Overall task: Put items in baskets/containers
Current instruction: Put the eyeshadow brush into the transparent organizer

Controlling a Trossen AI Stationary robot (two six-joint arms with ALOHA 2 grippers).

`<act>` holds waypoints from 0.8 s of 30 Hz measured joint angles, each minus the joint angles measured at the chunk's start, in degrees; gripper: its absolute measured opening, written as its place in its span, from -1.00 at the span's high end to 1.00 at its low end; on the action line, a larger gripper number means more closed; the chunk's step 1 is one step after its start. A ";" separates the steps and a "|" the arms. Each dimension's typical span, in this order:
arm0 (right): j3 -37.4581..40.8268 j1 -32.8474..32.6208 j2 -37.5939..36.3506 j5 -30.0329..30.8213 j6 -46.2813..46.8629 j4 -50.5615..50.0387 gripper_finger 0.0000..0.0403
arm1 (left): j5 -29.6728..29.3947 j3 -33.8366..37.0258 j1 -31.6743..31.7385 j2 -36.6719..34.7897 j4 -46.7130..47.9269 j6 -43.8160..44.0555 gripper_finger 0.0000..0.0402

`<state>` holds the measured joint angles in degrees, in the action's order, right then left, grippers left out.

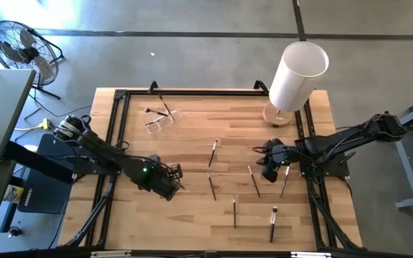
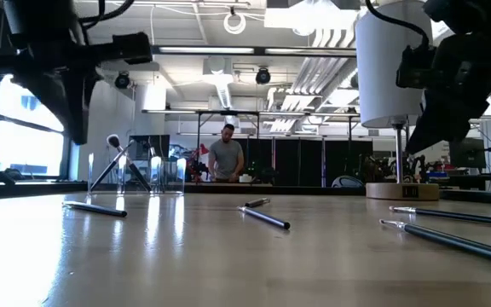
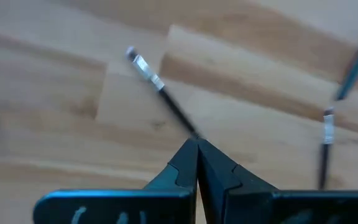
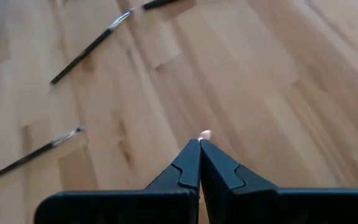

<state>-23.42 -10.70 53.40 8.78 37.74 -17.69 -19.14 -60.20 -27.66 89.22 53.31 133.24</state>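
Spanning most of the high view, the wooden bench carries a black frame along its edges. A tall white cylinder on a round wooden base stands at the far right corner. No writing can be read anywhere.

The left gripper sits over the near left part of the bench, fingers pressed together on nothing, with a makeup brush lying on the bench beyond them, as its wrist view shows. The right gripper is at the right side, fingers together with a small pale tip showing between them; what it belongs to cannot be told.

The clear cup lies toward the far left, with two dark brushes in it. Loose brushes lie scattered between the arms, near the middle and front.
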 joint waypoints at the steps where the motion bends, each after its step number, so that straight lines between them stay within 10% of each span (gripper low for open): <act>1: 0.00 -0.04 -0.25 -0.82 -0.65 0.01 0.99 | 0.90 0.00 0.39 0.64 -0.09 0.22 1.00; 8: 0.00 -0.21 -0.63 -2.78 -4.25 -0.09 0.99 | 1.62 0.02 5.20 2.11 2.68 0.60 0.90; 16: -0.04 -0.35 -0.61 -3.21 -5.76 0.42 0.98 | 18.52 0.05 10.25 2.11 10.62 4.07 0.67; 24: -0.04 -0.35 -0.59 -3.31 -6.57 0.39 0.99 | 16.38 0.85 10.51 2.11 11.65 11.35 0.29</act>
<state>-23.46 -11.05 52.82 5.48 31.18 -17.30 -2.75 -59.35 -17.15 91.33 64.96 144.59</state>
